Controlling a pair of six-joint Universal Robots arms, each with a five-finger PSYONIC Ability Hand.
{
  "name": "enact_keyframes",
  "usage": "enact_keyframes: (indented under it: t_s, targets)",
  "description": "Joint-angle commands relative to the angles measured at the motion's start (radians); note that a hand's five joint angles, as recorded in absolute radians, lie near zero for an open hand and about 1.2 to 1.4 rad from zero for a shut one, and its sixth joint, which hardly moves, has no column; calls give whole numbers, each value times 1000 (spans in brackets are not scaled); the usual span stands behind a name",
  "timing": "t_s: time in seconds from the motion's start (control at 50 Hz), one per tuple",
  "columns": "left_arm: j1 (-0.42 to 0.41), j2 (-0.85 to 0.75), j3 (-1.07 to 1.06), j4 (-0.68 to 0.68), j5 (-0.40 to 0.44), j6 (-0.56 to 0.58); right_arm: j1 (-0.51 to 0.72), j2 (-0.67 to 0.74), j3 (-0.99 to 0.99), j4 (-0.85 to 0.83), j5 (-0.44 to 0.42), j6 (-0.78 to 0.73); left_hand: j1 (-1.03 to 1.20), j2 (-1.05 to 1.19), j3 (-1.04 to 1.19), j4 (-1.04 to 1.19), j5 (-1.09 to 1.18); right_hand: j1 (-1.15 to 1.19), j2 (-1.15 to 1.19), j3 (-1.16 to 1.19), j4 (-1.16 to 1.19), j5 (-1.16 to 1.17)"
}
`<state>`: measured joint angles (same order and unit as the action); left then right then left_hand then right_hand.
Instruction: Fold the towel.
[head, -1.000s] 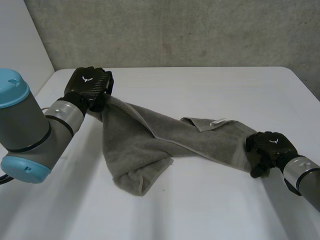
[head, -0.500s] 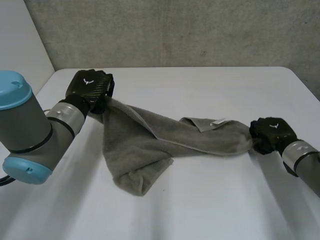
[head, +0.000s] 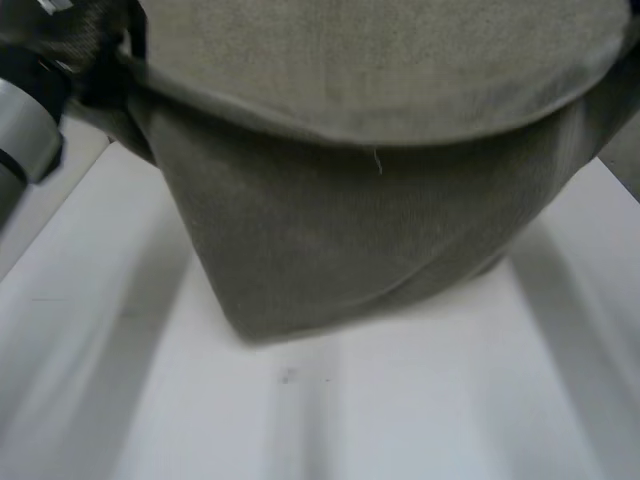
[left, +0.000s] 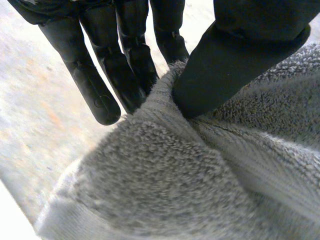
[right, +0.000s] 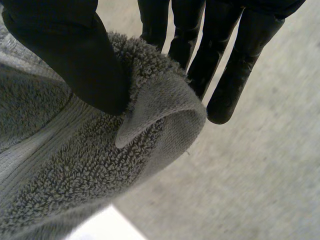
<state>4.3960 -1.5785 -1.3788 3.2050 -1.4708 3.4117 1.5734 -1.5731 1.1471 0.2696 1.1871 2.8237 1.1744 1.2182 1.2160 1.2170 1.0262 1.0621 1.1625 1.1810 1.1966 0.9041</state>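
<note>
Towel (head: 350, 220) hung raised and spread wide between both hands, close under the head camera. Its lowest fold sat near or on the white table (head: 420, 410); could not tell which.

Left hand (left: 235, 60) gripped one top end, thumb pressing the hem against straight fingers (left: 100, 75). Right hand (right: 65, 55) pinched the opposite top corner the same way, cloth curling over beside its thumb.

Probable reason for the high two-point hold: the towel's own weight draws it flat before it is laid down for folding.

Grey terry, dense looped pile, a smoother ribbed band along the hem. Thick, limp, sagging in a broad curve.
</note>
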Motion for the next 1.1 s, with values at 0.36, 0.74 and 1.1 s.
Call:
enact_keyframes:
  t_s: [0.36,0.74,1.1]
  targets:
    - [63,-434,161,-50,10,130,152,594,-342,97,144,-210,222,178,180,179,196,334,234,215,200,318]
    - [73,-347,98,767,-23,-58,188,412,-165,-611,240,42,222,178,180,179,196,334,234,215,200,318]
    - [86,-414,-321,342,-16,23,180,642,79,-124,111,-190,222,178,180,179,196,334,234,215,200,318]
